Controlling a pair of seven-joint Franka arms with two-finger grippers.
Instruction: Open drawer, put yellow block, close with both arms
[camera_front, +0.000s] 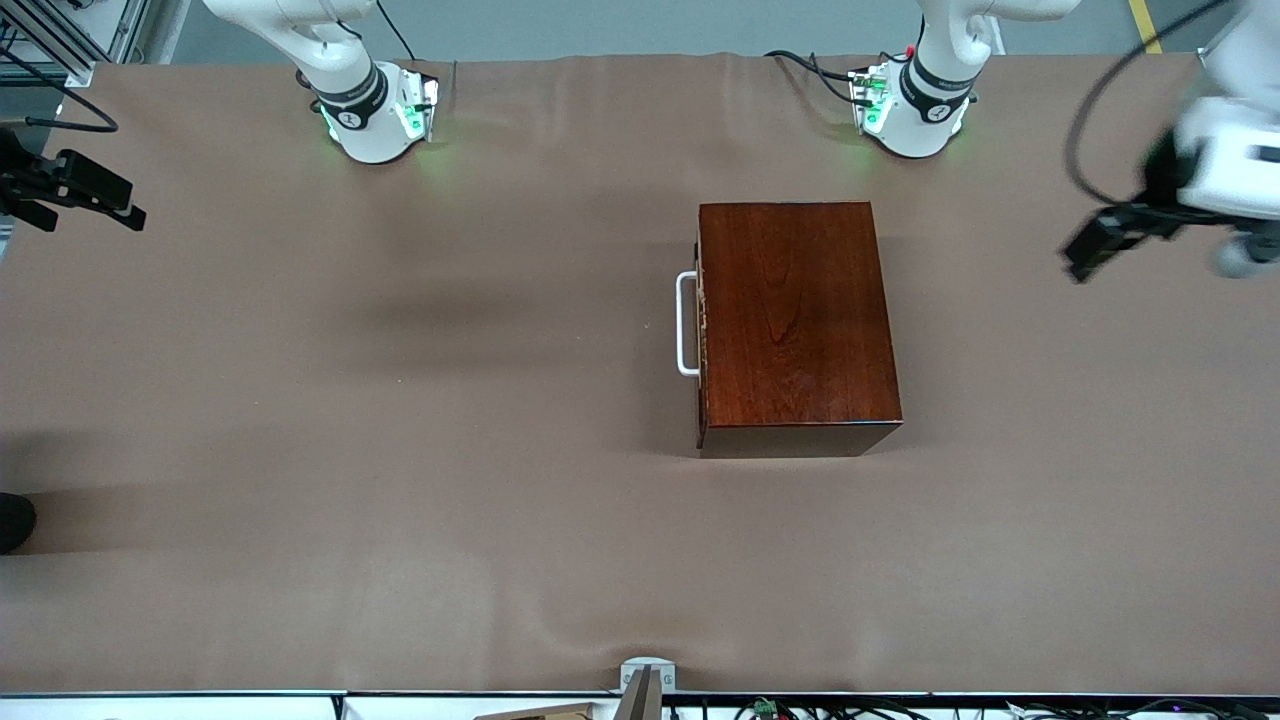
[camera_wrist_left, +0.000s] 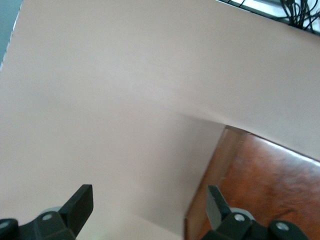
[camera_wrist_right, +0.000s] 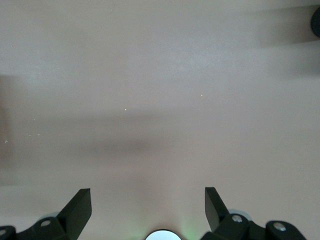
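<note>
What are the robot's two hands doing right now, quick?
Left gripper: fingers open, holding nothing, up beside the wooden box.
Right gripper: fingers open, holding nothing, over bare table.

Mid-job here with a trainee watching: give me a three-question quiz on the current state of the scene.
1. True or false: the drawer of the wooden box is pulled out.
2. Which stands open: A) left gripper only, B) right gripper only, C) both?
3. Fill in: the white handle faces the ____ arm's end of the table.

Key: 1 false, it sits shut; 2 C, each hangs over bare table with nothing held; 3 right. No yellow block shows in any view.
</note>
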